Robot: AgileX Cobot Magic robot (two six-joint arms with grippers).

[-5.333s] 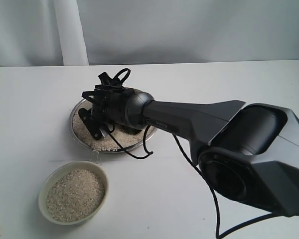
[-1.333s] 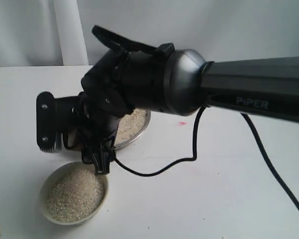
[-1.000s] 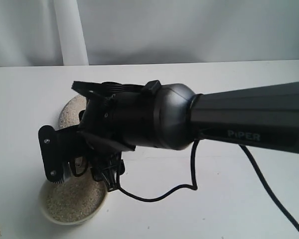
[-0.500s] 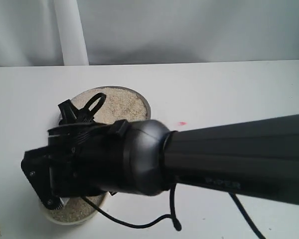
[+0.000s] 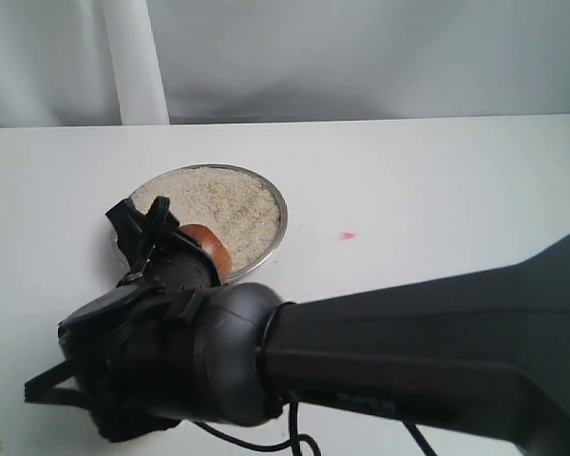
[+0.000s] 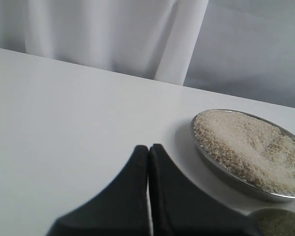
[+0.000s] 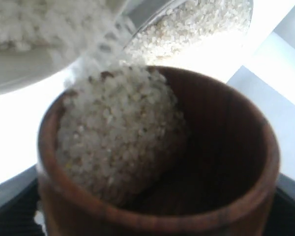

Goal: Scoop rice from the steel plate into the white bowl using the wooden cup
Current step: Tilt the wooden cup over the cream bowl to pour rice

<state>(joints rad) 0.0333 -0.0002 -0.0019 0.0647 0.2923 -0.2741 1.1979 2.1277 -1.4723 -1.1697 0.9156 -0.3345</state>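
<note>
The right gripper (image 7: 152, 210) is clamped on the cup (image 7: 226, 147), with a dark finger (image 7: 10, 214) against each side of the wood. The cup is tipped over. Its rice (image 7: 118, 142) is heaped against the low side and reaches the lip. From the lip a blurred streak of grains runs towards the bowl (image 7: 14, 73), which lies just beyond it and has rice inside. Past the bowl is the plate (image 5: 285, 217), with rice spread across it.

In the exterior view the cup shows as a brown curve at the gripper's tip, over the plate's near edge. The right arm (image 5: 408, 361) fills the foreground and hides the bowl.

The left gripper (image 6: 148, 162) has its two fingers pressed together with nothing between them. It hangs over bare table (image 5: 437, 190), with the plate near it to one side. A dark shape at the frame's edge beside the plate is too cut off to name.

On the table, well apart from the plate, is a small red mark (image 5: 347, 235). A pale curtain (image 5: 361, 57) hangs behind the table.
</note>
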